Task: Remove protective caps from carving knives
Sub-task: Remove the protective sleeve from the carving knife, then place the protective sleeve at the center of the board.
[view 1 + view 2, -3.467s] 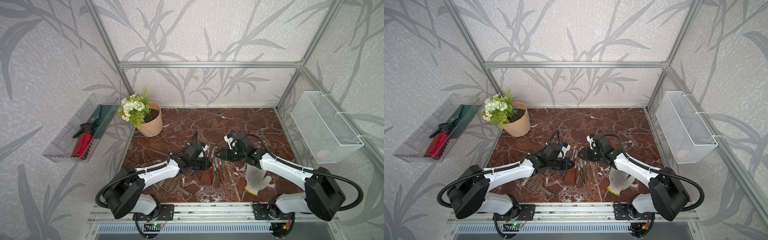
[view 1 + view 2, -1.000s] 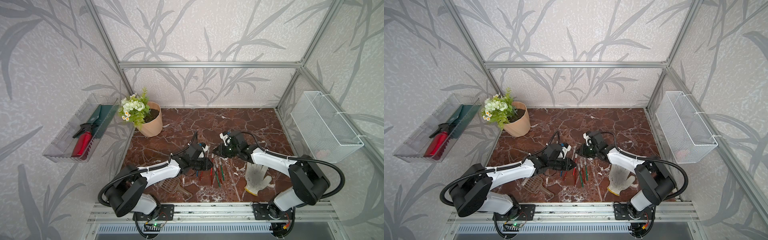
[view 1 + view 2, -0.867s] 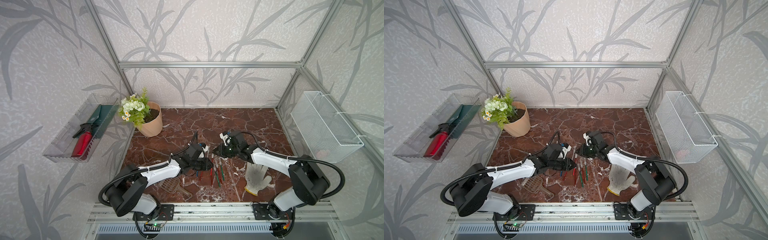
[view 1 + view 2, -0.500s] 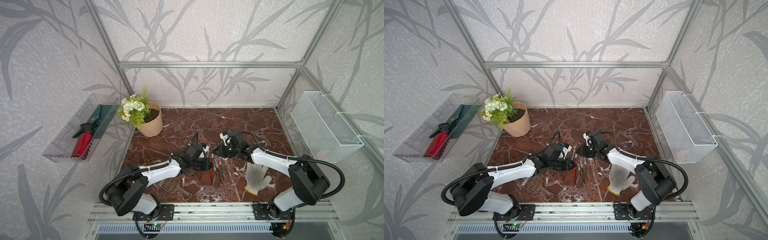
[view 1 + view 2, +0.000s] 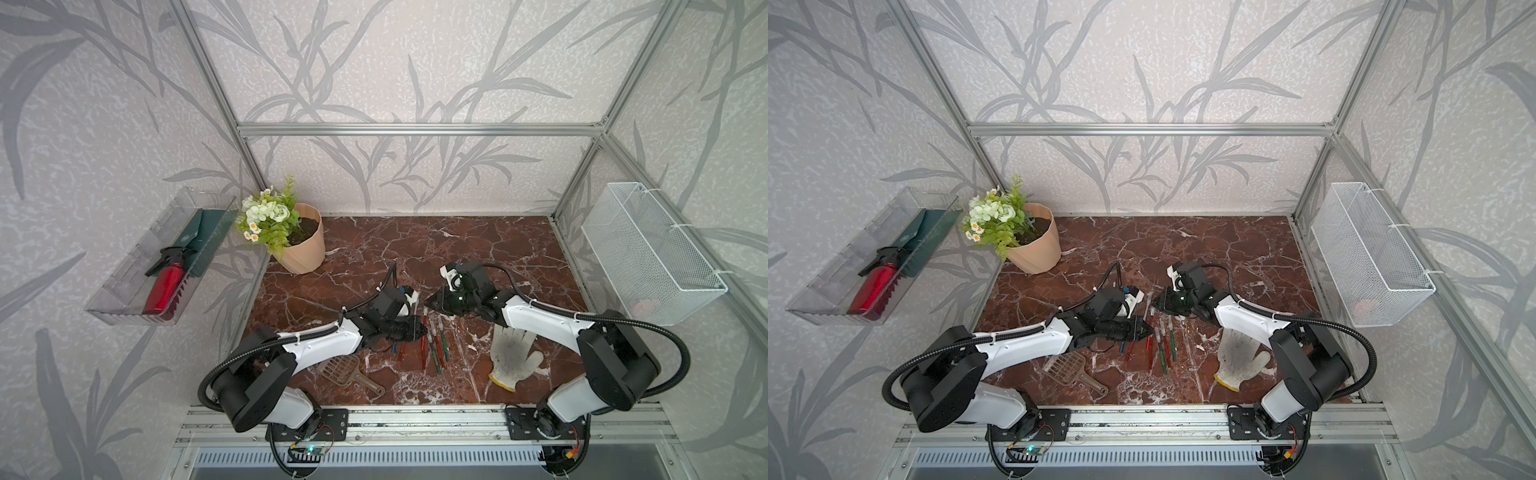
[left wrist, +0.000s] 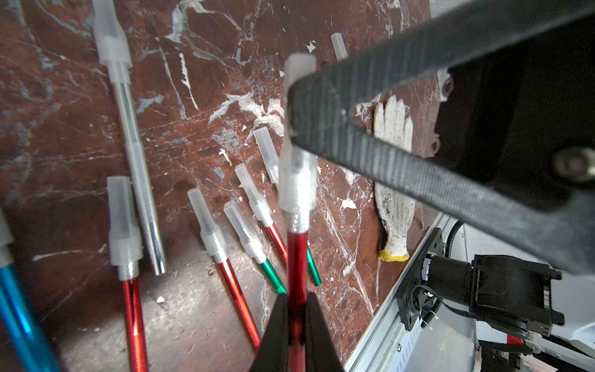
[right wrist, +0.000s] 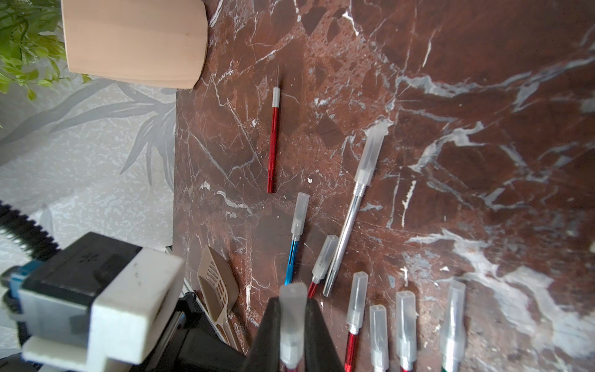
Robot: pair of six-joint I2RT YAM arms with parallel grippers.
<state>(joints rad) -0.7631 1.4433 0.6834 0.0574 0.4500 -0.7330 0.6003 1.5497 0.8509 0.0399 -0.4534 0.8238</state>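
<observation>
The red-brown marble desk (image 5: 415,241) fills the lower middle of both top views. On the right wall hangs a white wire basket (image 5: 648,257). On the left wall a clear tray (image 5: 124,274) holds a red spray bottle (image 5: 164,286) and a dark green tool (image 5: 199,232), whose pale emblem is too small to read. A peach flower pot (image 5: 301,245) stands at the desk's upper left corner.

A white glove (image 5: 513,357) lies lower right and a brown scoop (image 5: 347,372) lower left. The carving knives (image 5: 434,349) lie fanned at the centre, most wearing protective caps (image 6: 124,222).

The left claw (image 6: 296,296) is clamped on the handle of a red carving knife (image 6: 297,257). The right claw (image 7: 292,301) is pinched on that knife's held cap (image 7: 291,328). One bare red knife (image 7: 273,145) lies apart, nearer the pot. A loose cap (image 6: 338,45) lies near the glove.
</observation>
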